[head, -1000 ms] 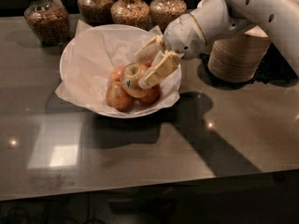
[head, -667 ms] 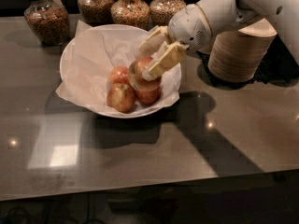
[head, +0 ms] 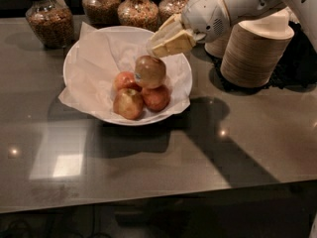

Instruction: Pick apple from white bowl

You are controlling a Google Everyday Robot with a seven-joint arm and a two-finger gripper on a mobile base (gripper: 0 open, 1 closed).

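The tool (head: 159,46), open or closed one cannot tell, hovers just above the top apple (head: 150,71) in the white bowl (head: 81,58) near the table's (head: 208,157) far edge, having just moved up.

Gripper (head: 153,47) hangs over the far right part of the white bowl (head: 69,69), with the arm coming in from the right. Directly under its tip sits the top apple (head: 150,72), perched on three lower apples (head: 130,103). Cannot tell if gripper and apple touch. Crumpled white paper (head: 96,58) lines the bowl, spreading left of the gripper. Stacked beige paper bowls (head: 255,53) stand to its right. Filled jars (head: 48,21) line up behind it and to its left. All of it is on a grey counter (head: 223,148).
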